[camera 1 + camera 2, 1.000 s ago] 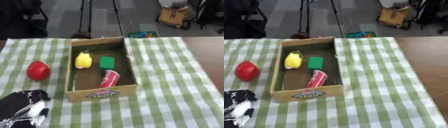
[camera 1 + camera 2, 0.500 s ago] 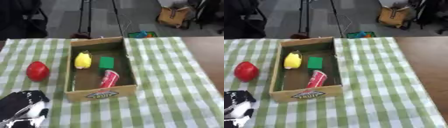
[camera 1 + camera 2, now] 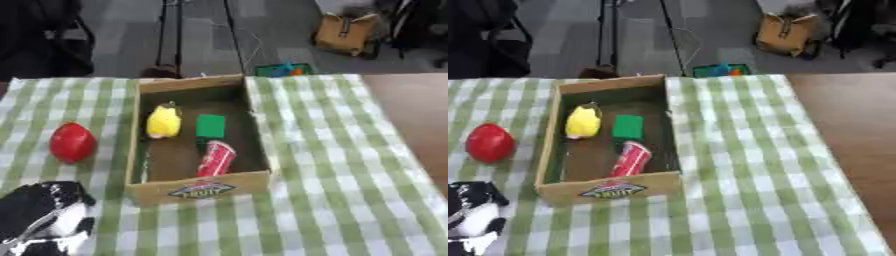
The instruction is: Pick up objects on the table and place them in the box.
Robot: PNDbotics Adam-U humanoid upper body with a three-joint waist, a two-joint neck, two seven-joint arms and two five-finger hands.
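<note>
A cardboard box (image 3: pixel 197 189) stands open on the green checked tablecloth. Inside lie a yellow rounded object (image 3: pixel 163 122), a green block (image 3: pixel 210 125) and a red can (image 3: pixel 215 158) on its side. A red rounded object (image 3: pixel 72 143) rests on the cloth to the left of the box. My left hand (image 3: pixel 42 216) shows at the lower left corner, black and silver, below the red object and apart from it; whether anything is in it cannot be made out. My right hand shows in no view.
The tablecloth (image 3: pixel 745 165) stretches to the right of the box, with bare brown table (image 3: pixel 850 115) beyond its right edge. Past the table's far edge are a tripod's legs (image 3: pixel 166 35), a brown bag (image 3: pixel 346 32) and dark chairs on the floor.
My left hand has stayed at the lower left corner. The box and objects keep their places.
</note>
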